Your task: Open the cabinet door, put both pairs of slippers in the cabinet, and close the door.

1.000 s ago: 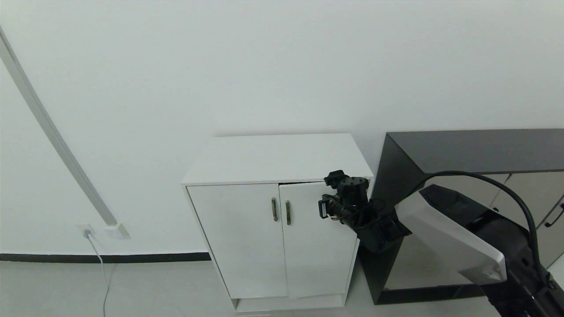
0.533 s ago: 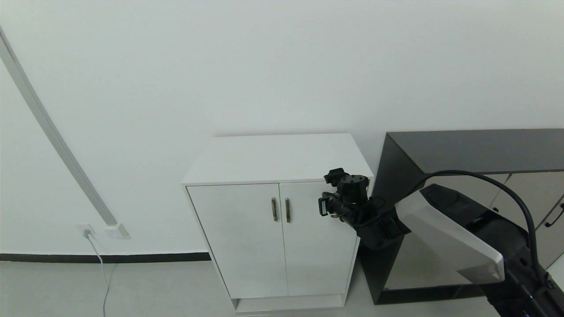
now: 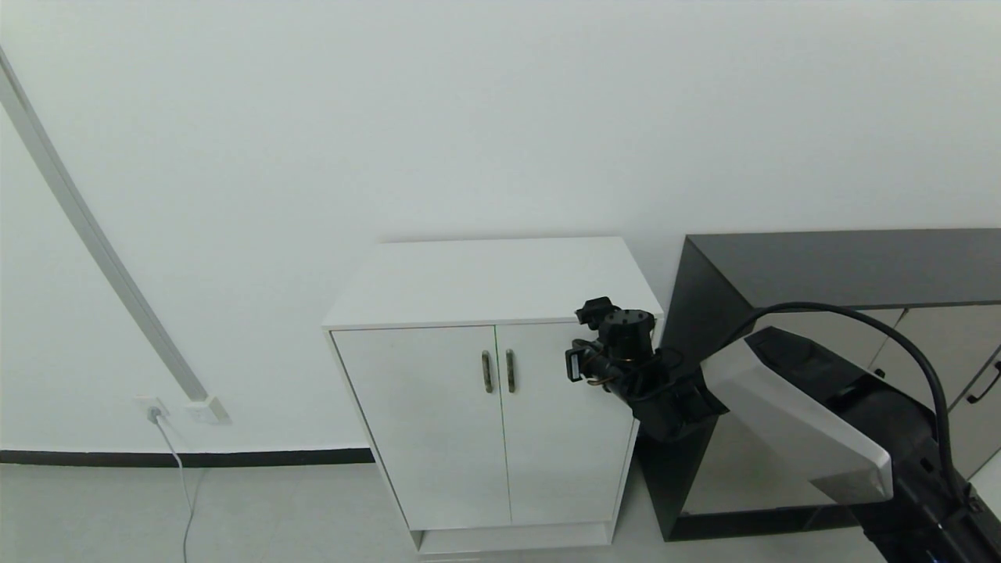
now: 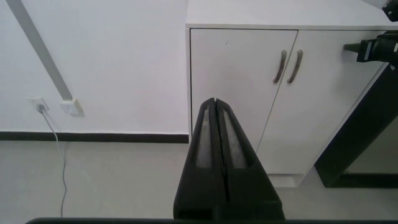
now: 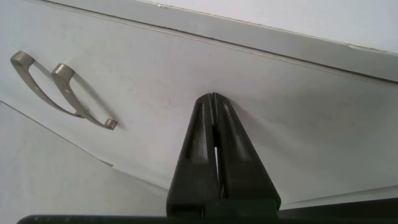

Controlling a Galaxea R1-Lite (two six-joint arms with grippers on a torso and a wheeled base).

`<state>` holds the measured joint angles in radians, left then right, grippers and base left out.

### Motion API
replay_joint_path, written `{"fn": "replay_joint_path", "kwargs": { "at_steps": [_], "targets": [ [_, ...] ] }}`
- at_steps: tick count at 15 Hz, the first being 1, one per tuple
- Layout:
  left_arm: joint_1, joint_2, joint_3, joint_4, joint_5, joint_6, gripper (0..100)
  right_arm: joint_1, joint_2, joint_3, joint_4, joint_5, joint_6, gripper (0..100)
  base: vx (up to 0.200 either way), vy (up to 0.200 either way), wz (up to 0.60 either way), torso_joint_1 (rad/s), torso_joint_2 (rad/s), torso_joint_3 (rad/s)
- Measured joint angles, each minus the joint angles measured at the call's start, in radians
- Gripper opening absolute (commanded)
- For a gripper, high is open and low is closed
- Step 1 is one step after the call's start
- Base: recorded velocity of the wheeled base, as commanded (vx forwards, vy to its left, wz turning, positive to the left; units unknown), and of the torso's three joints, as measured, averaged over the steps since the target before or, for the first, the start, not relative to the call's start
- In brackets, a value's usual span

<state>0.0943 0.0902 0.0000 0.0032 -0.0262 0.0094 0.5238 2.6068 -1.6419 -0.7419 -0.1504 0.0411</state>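
The right door (image 3: 559, 453), ajar a second ago, has closed flush beside the left door (image 3: 422, 422), hiding the inside of the cabinet (image 3: 485, 281). Two doors carry a left handle (image 3: 487, 371) and a right handle (image 3: 510, 373) flanking the centre seam. The left gripper (image 4: 215, 102), fingers pressed together and empty, faces the cabinet front, and the right gripper (image 5: 214, 98), likewise pinched together, touches the right door's upper part.

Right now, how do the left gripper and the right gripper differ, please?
The right gripper has its tip against the right door of the white cabinet, apparently touching; the left gripper hangs well back from it, touching nothing. The right gripper faces the right door, the left gripper the left door. Both are shut and empty.
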Motion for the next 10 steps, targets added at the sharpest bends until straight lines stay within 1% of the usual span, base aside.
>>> {"fn": "replay_joint_path", "kwargs": {
  "at_steps": [6,10],
  "targets": [
    [0.001,0.000,0.000,0.000,0.000,0.000,0,0.001,0.000,-0.011,0.001,0.000,0.000,0,0.000,0.000,0.00,0.000,0.00,0.000],
    [0.000,0.000,0.000,0.000,0.000,0.000,0,0.002,-0.032,0.047,-0.021,-0.001,0.002,0,0.000,0.000,0.00,0.000,0.00,0.000]
  ]
}}
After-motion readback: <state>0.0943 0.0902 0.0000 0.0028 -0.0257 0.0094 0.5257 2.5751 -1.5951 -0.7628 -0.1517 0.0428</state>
